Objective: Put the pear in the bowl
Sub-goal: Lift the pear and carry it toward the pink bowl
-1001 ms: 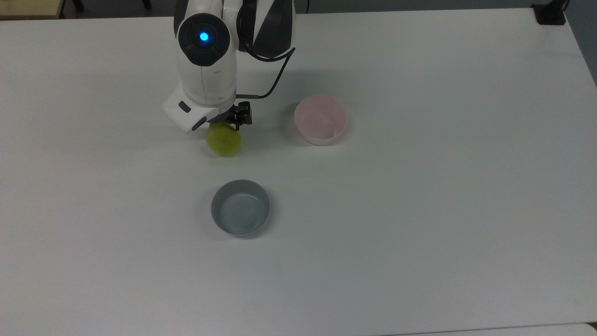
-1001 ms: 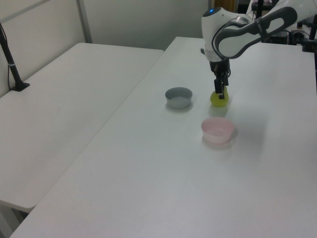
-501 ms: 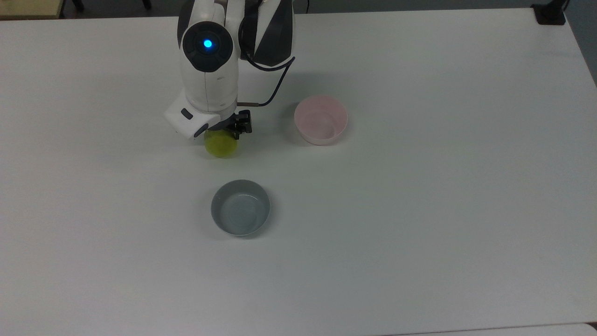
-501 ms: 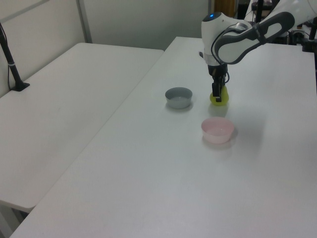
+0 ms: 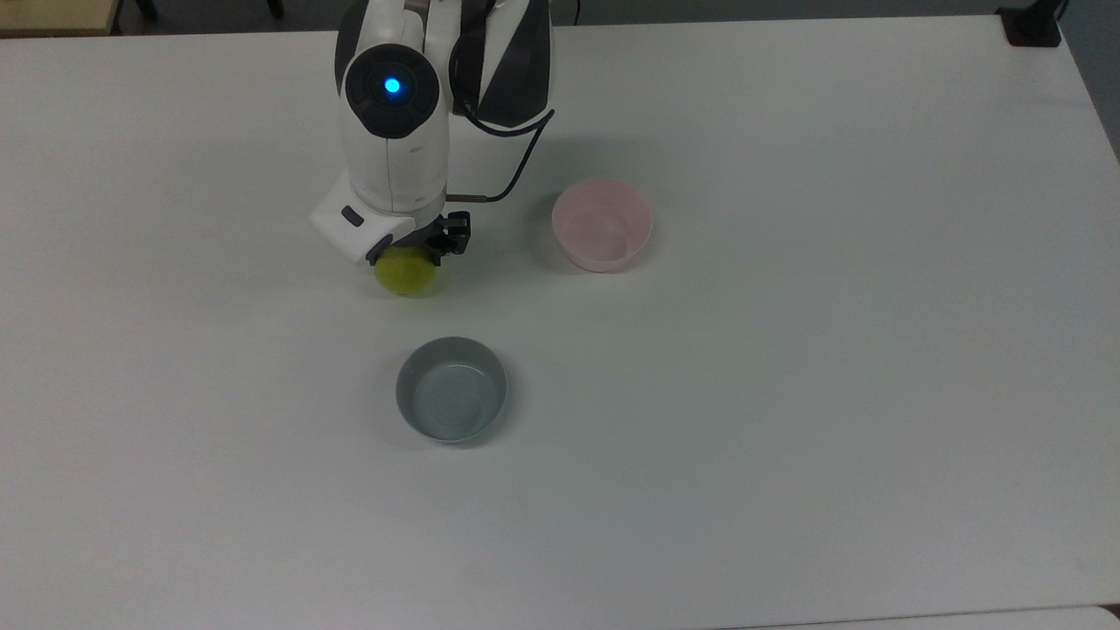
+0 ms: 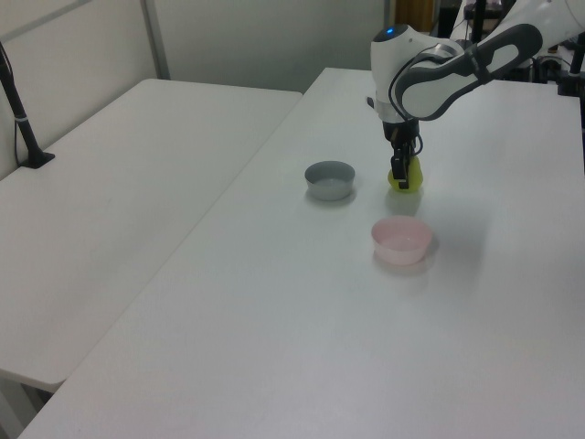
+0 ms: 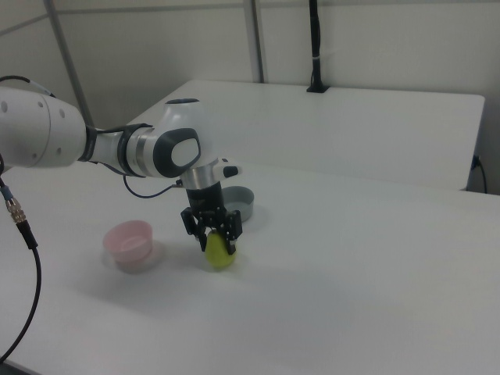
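Note:
The yellow-green pear [image 5: 405, 274] rests on the white table [image 5: 787, 394], left of the pale pink bowl [image 5: 602, 223] in the top view. My gripper [image 5: 407, 255] comes down on it from above. Its dark fingers [image 7: 232, 234] clasp the pear's [image 7: 221, 256] upper part, so the gripper [image 7: 212, 238] is shut on it. The pear's bottom still touches the table in the right view. In the left view the pear [image 6: 409, 178] lies beyond the pink bowl [image 6: 401, 240], under the gripper [image 6: 400, 174]. The pink bowl [image 7: 129, 241] holds nothing.
A grey-blue bowl [image 5: 451, 389] stands below the pear in the top view, and the grey-blue bowl [image 6: 330, 179] is left of it in the left view. A second white table [image 6: 110, 201] adjoins on the left view's left. A black post [image 7: 315, 47] stands at the back.
The arm came lower over the pear. The pear shifted a little toward the top view's left, under the wrist, as the fingers closed on it.

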### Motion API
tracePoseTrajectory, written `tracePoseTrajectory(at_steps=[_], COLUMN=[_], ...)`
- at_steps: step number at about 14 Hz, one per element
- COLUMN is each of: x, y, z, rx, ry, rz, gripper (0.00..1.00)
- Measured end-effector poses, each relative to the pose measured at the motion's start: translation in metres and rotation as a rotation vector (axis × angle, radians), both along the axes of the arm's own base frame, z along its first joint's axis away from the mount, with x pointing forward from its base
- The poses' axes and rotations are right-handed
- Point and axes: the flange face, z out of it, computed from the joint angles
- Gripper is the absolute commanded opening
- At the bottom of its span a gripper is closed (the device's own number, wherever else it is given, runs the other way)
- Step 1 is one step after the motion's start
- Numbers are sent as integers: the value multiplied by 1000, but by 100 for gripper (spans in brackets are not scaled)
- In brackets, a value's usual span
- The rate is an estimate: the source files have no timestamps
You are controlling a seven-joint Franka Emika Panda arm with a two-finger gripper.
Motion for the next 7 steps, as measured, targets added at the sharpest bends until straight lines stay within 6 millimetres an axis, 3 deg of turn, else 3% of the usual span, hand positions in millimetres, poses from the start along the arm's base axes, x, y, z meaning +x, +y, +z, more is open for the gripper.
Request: tracePoseTrajectory(at_steps=[1,3,5,7], x=[0,-2,-7,-20], y=[0,-2,-7,-16], z=[3,29,70,131], rx=[1,10,23,45], ry=[-3,-16,-30,-55], rz=[0,-9,-21,-20], gripper=[31,31,31,31])
